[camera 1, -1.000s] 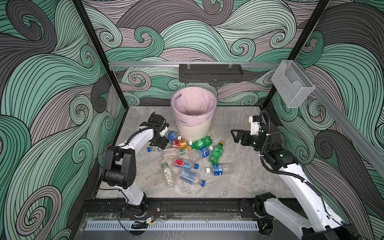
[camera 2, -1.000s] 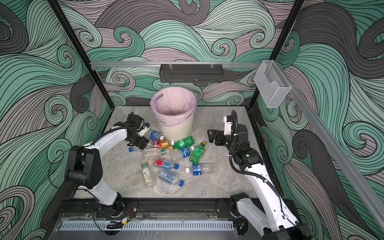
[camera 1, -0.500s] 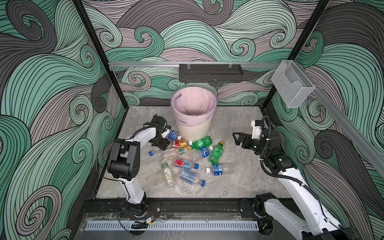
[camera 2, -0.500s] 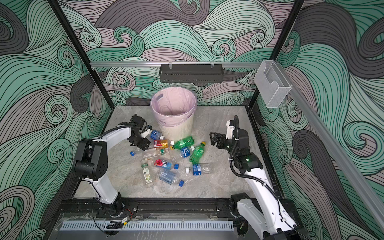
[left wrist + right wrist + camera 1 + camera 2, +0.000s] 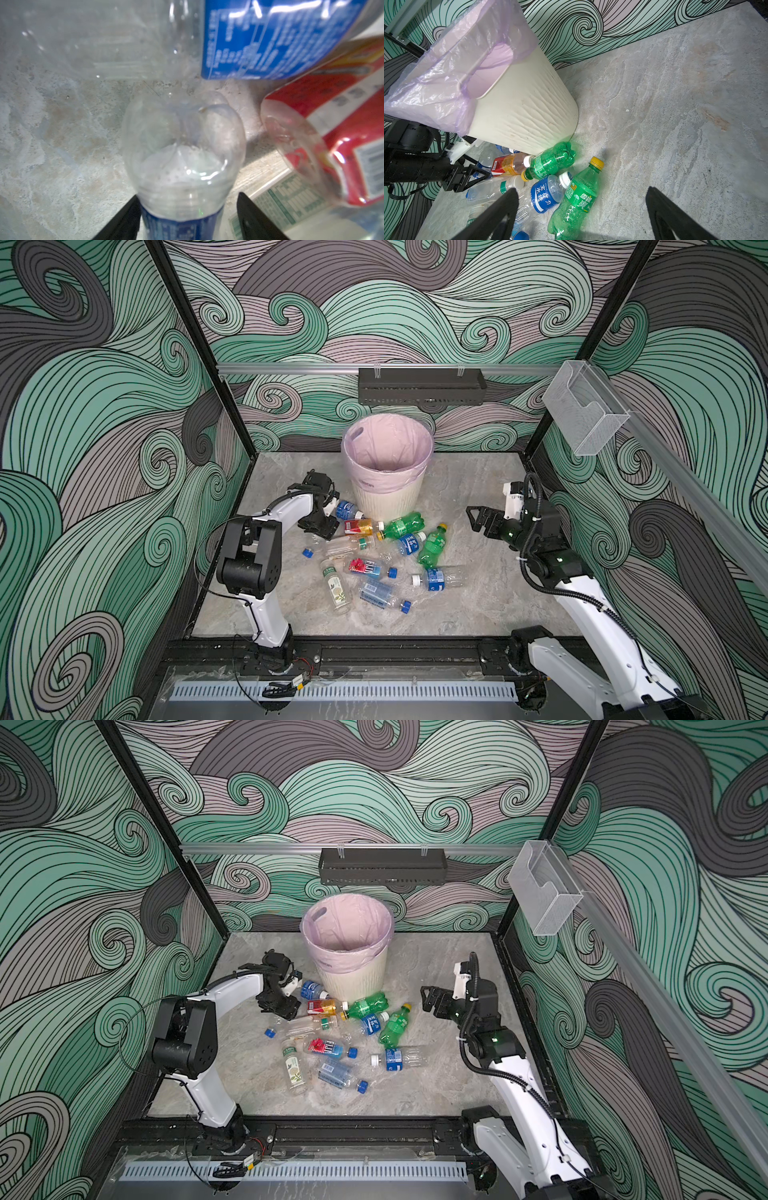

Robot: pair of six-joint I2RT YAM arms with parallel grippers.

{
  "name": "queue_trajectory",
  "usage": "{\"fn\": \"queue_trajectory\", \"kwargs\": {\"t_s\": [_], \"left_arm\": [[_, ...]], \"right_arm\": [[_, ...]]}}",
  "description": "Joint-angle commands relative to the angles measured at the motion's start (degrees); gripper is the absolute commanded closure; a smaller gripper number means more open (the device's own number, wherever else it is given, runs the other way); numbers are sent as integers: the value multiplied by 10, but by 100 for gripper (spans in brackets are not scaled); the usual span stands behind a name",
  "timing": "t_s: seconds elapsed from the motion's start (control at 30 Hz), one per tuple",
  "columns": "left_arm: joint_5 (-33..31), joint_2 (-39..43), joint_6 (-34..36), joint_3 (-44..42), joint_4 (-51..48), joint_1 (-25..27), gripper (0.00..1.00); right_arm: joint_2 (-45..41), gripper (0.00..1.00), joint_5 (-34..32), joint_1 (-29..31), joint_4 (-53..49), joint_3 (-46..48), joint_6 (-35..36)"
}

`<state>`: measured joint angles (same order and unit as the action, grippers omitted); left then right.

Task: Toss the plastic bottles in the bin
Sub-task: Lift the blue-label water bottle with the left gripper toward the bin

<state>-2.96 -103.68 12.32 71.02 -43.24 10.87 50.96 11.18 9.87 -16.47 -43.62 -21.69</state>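
Note:
Several plastic bottles (image 5: pixel 376 556) lie in a pile on the stone floor in front of the bin (image 5: pixel 386 497), a cream ribbed basket with a pink liner. My left gripper (image 5: pixel 322 529) is down at the pile's far left. In the left wrist view its fingers (image 5: pixel 126 218) straddle a clear blue-labelled bottle (image 5: pixel 182 166). One finger touches it and a gap shows at the other. My right gripper (image 5: pixel 478 520) hovers open and empty to the right of the pile, above bare floor.
A clear box (image 5: pixel 582 410) hangs on the right wall rail and a black shelf (image 5: pixel 419 385) on the back rail. Black frame posts stand at the floor's back corners. A red-labelled bottle (image 5: pixel 332 135) and another blue-labelled one (image 5: pixel 270 37) lie close to my left jaws.
My left gripper has come down over the blue-labelled bottle and its jaws have narrowed. The bottle's blue cap end slid toward the front. My right gripper dropped slightly.

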Motion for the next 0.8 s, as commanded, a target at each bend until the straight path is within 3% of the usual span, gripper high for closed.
{"fn": "queue_trajectory", "kwargs": {"t_s": [0.0,0.1,0.2,0.57,0.77], "left_arm": [[11,-18,-36,5,-24,-5,29],[25,-13,-58,4,-31,-5,41],[26,11,-71,-13,-24,-7,44],[-28,80,-114,-22,-51,-25,45],[5,160,-128,-33,-45,-51,45]], "right_arm": [[-2,4,8,-3,9,-2,-2],[-3,4,5,-5,4,-4,3],[-3,4,2,-6,-4,-8,10],[19,4,10,-8,1,-14,5],[31,5,6,-8,-15,-19,13]]}}
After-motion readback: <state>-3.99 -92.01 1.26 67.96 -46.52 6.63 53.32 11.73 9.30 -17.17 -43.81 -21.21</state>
